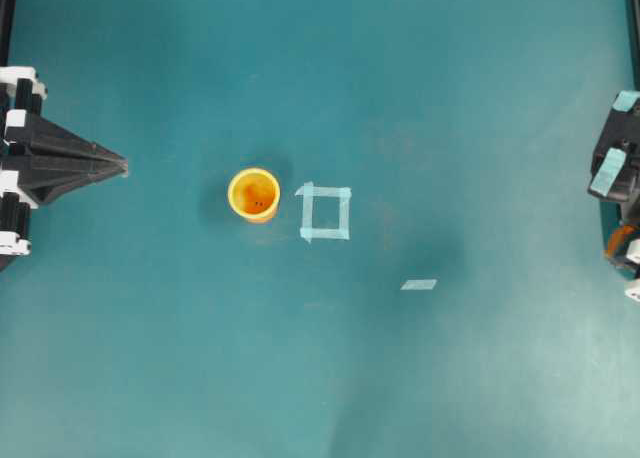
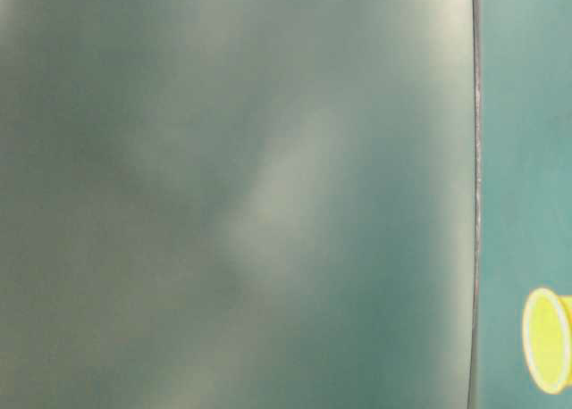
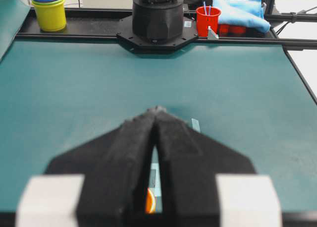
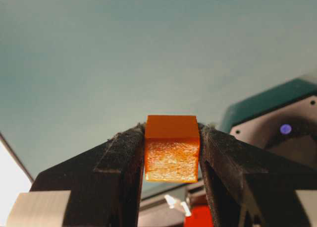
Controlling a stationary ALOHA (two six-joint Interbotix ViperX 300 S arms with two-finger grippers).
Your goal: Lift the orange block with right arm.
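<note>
In the right wrist view my right gripper point(image 4: 172, 130) is shut on the orange block point(image 4: 172, 155), a small cube with a smooth orange face and a paler rough one. The black fingers point(image 4: 124, 157) press on both its sides. In the overhead view the right arm point(image 1: 615, 168), with light blue tape patches, is folded at the right edge, and I cannot make out the block there. My left gripper point(image 1: 122, 164) is shut and empty at the left edge, pointing at the yellow-orange cup point(image 1: 254, 194). Its tips meet in the left wrist view point(image 3: 157, 109).
A pale tape square point(image 1: 325, 212) lies right of the cup and a tape strip point(image 1: 419, 284) further right. The cup also shows in the table-level view point(image 2: 547, 339), which is otherwise blurred. Beyond the table stand an arm base point(image 3: 157, 14), stacked cups point(image 3: 49, 11), a red cup point(image 3: 208, 19) and a blue cloth point(image 3: 240, 11).
</note>
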